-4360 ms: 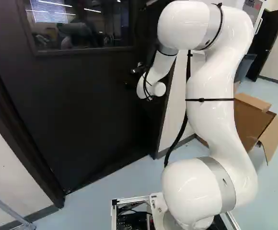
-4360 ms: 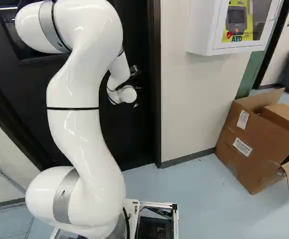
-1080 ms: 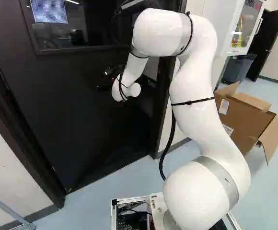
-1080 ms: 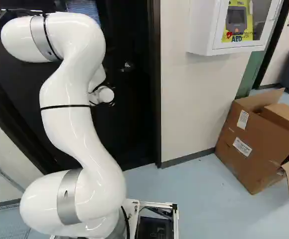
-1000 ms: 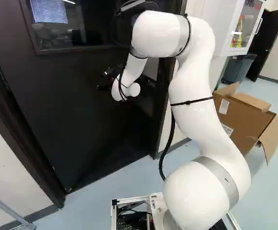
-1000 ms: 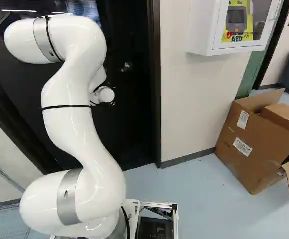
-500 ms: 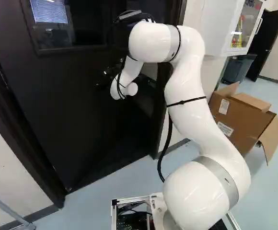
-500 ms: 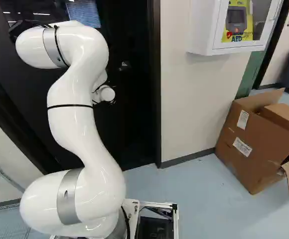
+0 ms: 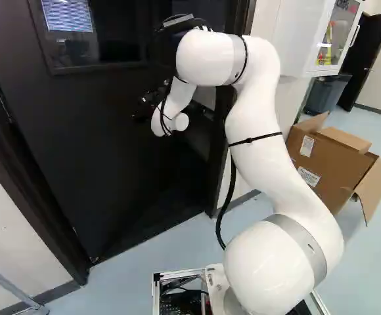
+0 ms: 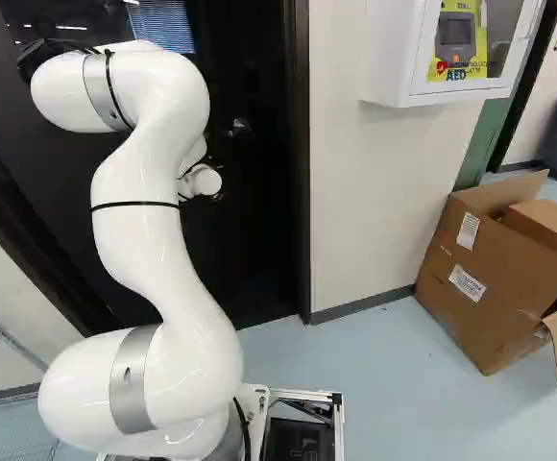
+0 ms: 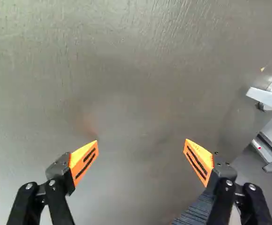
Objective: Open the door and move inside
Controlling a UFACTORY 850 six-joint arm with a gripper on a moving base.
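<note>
So the gripper (image 9: pixel 140 118) has its fingers spread wide, orange pads (image 11: pixel 83 161) well apart, and the dark door (image 11: pixel 126 93) fills most of the view straight ahead of them. Can't really tell whether the fingertips touch the door or sit just off it. The silver door handle (image 11: pixel 267 98) is off past the outer side of one finger, clearly apart from it, so it's not between the pads. The door's edge runs down on that same side too.

Window with blinds (image 9: pixel 66 16) behind it is in the upper part of the door, higher than the fingers. White arm (image 9: pixel 263 125) reaches up from its base joint and bends over toward the door. Over past the handle side, well apart from the fingers, there's an open cardboard box (image 10: pixel 495 279) on the floor (image 10: pixel 375 384), plus a white wall cabinet (image 10: pixel 384 58) mounted above floor level.
</note>
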